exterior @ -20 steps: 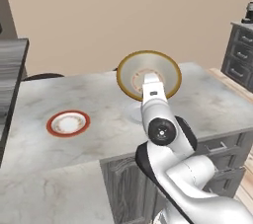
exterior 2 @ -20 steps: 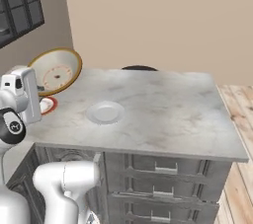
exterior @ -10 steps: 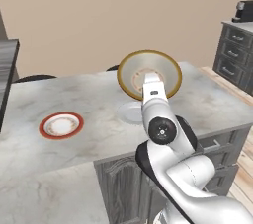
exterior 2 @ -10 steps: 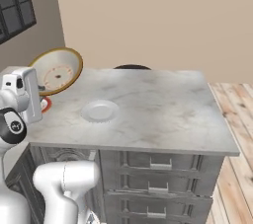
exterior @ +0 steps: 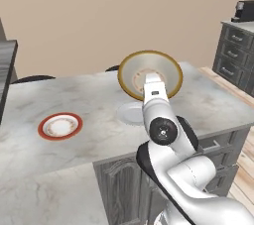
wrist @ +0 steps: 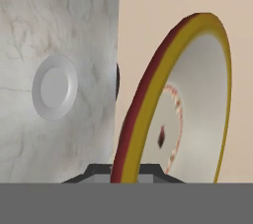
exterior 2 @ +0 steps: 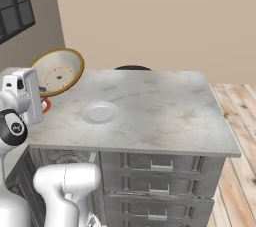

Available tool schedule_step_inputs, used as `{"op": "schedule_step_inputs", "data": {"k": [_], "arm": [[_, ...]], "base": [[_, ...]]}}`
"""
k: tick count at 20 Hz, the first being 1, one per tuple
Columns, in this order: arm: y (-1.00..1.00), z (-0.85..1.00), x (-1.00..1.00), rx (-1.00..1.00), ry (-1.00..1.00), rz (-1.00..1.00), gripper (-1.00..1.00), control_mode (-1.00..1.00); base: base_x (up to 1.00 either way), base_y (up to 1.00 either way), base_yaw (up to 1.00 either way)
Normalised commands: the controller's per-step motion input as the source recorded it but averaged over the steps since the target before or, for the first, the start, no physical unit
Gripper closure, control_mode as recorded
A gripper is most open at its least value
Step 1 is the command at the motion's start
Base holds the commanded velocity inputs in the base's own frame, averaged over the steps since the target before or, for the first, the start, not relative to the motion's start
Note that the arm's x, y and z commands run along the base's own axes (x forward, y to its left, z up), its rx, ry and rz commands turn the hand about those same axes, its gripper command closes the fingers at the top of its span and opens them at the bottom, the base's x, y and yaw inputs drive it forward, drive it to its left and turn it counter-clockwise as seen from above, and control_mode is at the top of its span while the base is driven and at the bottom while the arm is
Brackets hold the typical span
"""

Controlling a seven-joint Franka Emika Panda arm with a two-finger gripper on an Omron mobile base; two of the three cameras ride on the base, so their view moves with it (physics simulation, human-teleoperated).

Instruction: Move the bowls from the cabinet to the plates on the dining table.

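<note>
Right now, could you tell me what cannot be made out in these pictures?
- Gripper fingers: hidden behind the bowl rim in the hand view, behind the arm in the left base view.
- Red-rimmed plate: mostly behind the hand in the right base view.
- Plain plate: right side covered by the arm in the left base view.

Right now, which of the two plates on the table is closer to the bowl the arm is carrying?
The plain pale plate, just below the raised bowl. The red-rimmed plate lies farther off on the dining table.

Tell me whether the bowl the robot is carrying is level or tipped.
Tipped. The bowl stands nearly on edge above the dining table, its pale inside facing sideways, and it is empty.
</note>
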Motion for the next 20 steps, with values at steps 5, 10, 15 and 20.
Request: {"op": "schedule_step_inputs", "data": {"k": [5, 10, 15, 20], "arm": [[0.0, -0.04, 0.07, 0.0, 0.0, -0.05, 1.0, -1.0], [0.04, -0.03, 0.23, 0.0, 0.02, -0.04, 1.0, -1.0], [0.11, -0.06, 0.43, 0.02, 0.09, 0.01, 1.0, -1.0], [0.17, -0.22, 0.34, 0.07, 0.13, 0.1, 1.0, -1.0]], "base": [[0.0, 0.0, -0.01], [0.0, 0.0, 0.0], [0.0, 0.0, 0.0], [0.0, 0.0, 0.0]]}}
